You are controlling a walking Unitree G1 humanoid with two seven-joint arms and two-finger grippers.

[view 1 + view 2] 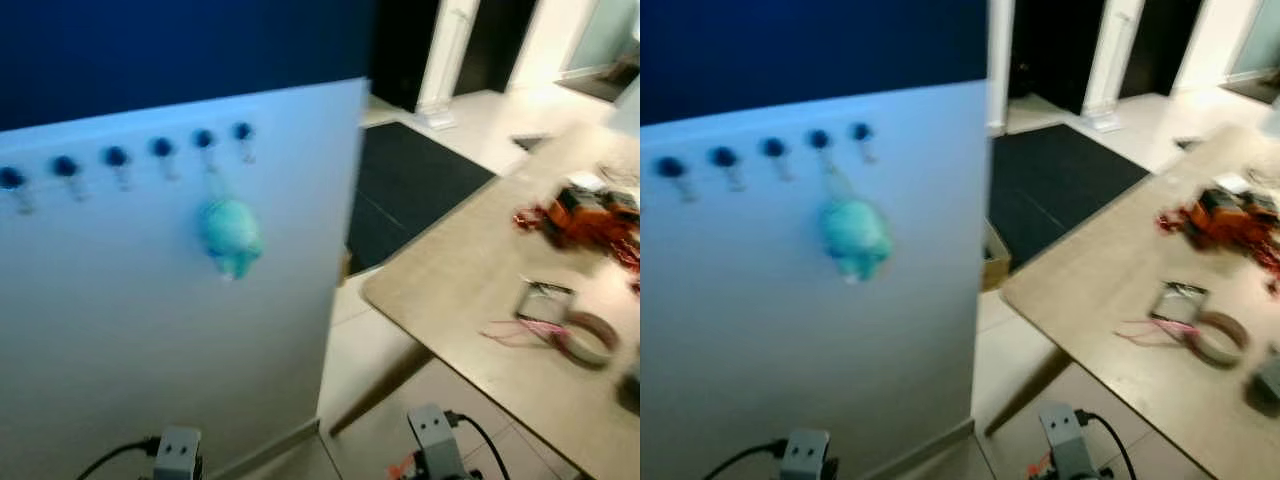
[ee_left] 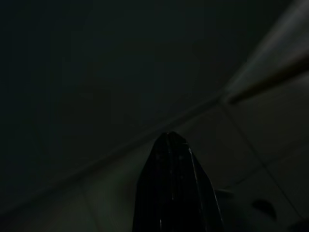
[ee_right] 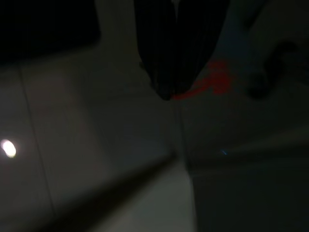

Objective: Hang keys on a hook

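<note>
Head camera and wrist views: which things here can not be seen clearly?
- Keys: motion blur in the left eye view hides them; a teal plush charm hangs under a blue hook.
- Clutter on the table: blurred.
- Left gripper and right gripper: wrist views too dark for surroundings.

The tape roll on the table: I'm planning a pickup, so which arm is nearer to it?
Right. The right arm hangs low beside the table's near edge, below the tape roll. The left arm hangs by the white board, farther away.
</note>
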